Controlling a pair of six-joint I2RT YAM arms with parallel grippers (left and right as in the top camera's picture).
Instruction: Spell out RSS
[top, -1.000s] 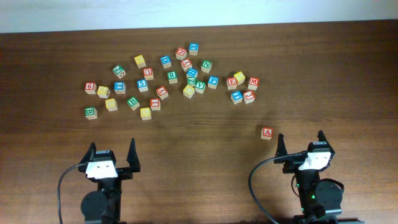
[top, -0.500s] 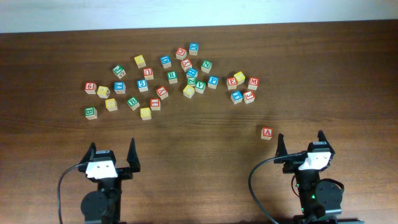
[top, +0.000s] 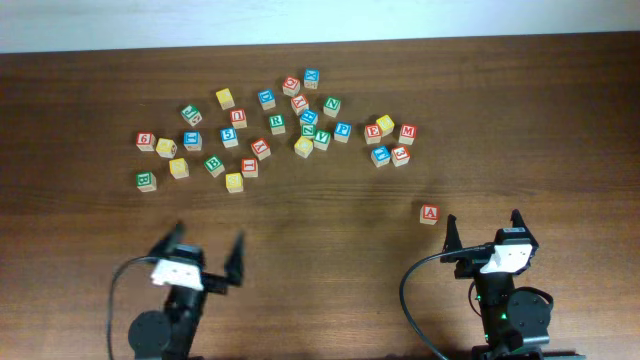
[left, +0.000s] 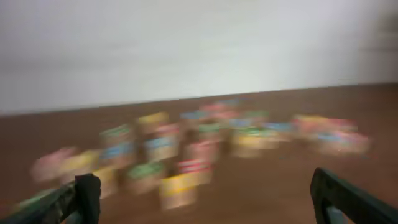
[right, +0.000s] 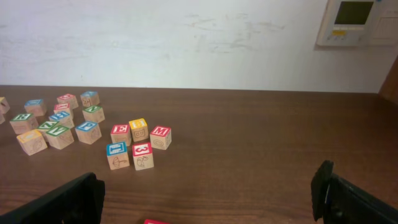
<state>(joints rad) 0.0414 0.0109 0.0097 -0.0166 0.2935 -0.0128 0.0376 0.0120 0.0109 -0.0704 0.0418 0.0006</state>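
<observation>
Robotics lab room, by the look of it: a dark wood-grain tabletop (top: 330, 240) before a bare, scuffed white wall (right: 186, 43), a wall-mounted control panel (right: 354, 22) with a small screen, and a black cable (top: 404, 290) looping off an arm base.

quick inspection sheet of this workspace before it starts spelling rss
surface: dark brown wooden table, no spills seen
job's things: small wooden cube with green R in the cluster, untouched; yellow-faced cubes nearby, letters too small to confirm S
clutter: other coloured wooden letter cubes scattered; red A cube alone near the right arm
grippers: left gripper and right gripper, jaws open, holding nothing
cables: black cable loops beside each arm base
surroundings: white wall, wall-mounted panel
</observation>
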